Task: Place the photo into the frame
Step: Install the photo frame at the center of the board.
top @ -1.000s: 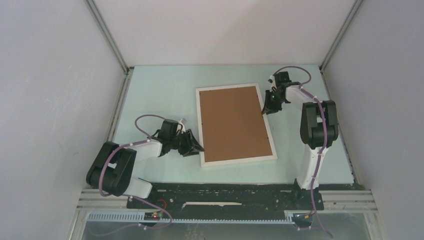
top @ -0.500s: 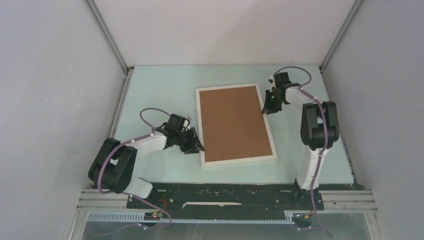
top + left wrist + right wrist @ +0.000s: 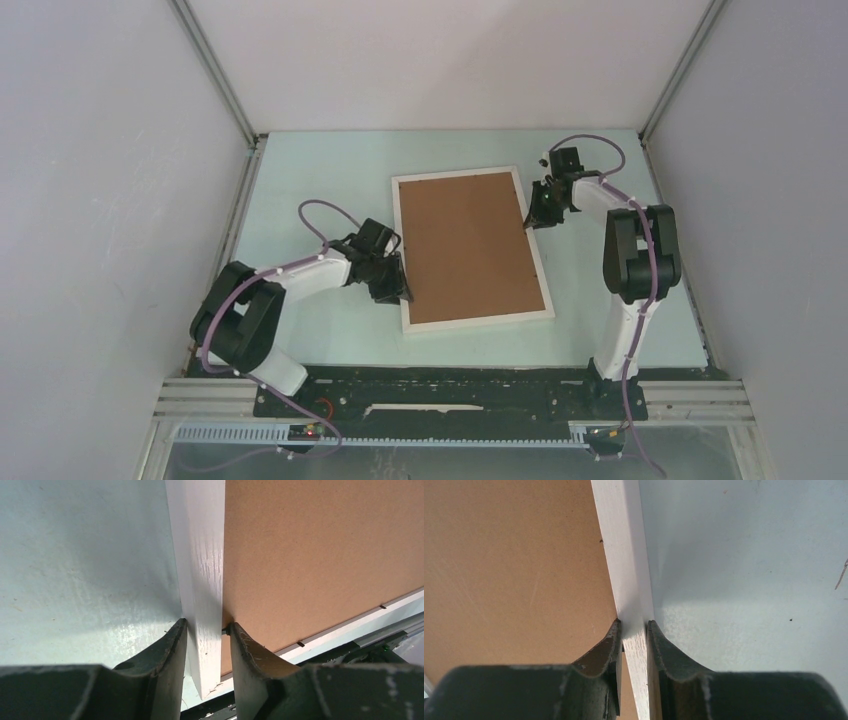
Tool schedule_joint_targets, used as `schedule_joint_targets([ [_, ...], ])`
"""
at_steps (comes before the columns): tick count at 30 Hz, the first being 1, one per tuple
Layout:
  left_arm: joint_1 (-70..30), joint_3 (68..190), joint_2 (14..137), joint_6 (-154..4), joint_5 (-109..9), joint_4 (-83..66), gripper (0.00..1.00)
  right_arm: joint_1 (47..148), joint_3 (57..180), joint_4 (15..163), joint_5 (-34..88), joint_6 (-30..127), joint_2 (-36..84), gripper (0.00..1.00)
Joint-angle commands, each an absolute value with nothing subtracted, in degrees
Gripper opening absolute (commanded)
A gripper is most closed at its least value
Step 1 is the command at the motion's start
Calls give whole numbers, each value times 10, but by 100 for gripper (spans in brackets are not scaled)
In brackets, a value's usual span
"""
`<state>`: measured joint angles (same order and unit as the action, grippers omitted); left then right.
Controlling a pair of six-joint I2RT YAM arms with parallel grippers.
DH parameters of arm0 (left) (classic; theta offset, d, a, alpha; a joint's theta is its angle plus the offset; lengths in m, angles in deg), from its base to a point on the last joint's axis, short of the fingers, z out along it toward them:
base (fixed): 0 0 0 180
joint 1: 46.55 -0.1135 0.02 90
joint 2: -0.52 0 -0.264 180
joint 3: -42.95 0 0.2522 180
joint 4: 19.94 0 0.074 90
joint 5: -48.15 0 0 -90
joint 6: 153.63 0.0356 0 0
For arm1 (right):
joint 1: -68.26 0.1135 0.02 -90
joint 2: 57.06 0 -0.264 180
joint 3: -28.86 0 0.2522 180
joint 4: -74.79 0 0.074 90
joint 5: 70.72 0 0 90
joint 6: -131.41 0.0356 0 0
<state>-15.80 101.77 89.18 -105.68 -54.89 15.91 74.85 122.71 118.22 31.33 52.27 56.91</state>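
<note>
The white frame (image 3: 480,320) lies face down mid-table with the brown backing board (image 3: 468,245) set in it. The photo is hidden. My left gripper (image 3: 397,290) straddles the frame's left rail (image 3: 200,555) near the near-left corner. One finger (image 3: 170,650) touches the rail's outer side, while the other finger (image 3: 250,655) stands over the board's edge with a thin gap to the rail. My right gripper (image 3: 533,218) is shut on the right rail (image 3: 624,545), which is pinched between both pads (image 3: 659,645).
The pale green table (image 3: 320,190) is boxed in by grey walls on three sides. A black mounting rail (image 3: 440,385) runs along the near edge. Small black tabs (image 3: 300,643) sit along the board's near edge.
The left arm has turned its gripper almost in place at the left rail, with its jaws narrowing. The right gripper has stayed clamped on the right rail.
</note>
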Motion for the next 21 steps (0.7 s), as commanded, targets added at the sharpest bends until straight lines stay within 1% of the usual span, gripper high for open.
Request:
schedule_joint_targets([
  [1, -145, 1016, 933, -1044, -420, 165, 37, 758, 1200, 1216, 333, 561, 568, 14],
  [3, -143, 1033, 908, -1036, -430, 174, 42, 753, 1197, 1215, 342, 567, 567, 15],
  [4, -143, 1040, 889, -1029, -440, 178, 47, 749, 1194, 1212, 345, 572, 566, 17],
  [5, -143, 1050, 863, -1026, -445, 185, 55, 746, 1191, 1209, 348, 576, 563, 18],
  [6, -143, 1060, 836, -1018, -453, 190, 61, 741, 1185, 1205, 352, 580, 559, 20],
  [8, -146, 1083, 790, -1006, -451, 209, 73, 735, 1178, 1198, 358, 587, 549, 28],
  [10, -161, 1098, 763, -993, -455, 221, 79, 734, 1177, 1197, 355, 587, 539, 40],
  [13, -206, 1094, 750, -980, -479, 216, 85, 734, 1188, 1214, 329, 588, 507, 65],
  [14, -226, 1086, 753, -980, -499, 204, 85, 734, 1196, 1227, 314, 591, 495, 72],
  [15, -242, 1075, 758, -983, -528, 187, 86, 733, 1203, 1239, 298, 597, 483, 77],
  [18, -278, 1040, 775, -1001, -577, 132, 87, 734, 1201, 1274, 265, 628, 443, 87],
  [21, -286, 1019, 791, -1024, -601, 83, 87, 746, 1146, 1281, 260, 647, 389, 90],
])
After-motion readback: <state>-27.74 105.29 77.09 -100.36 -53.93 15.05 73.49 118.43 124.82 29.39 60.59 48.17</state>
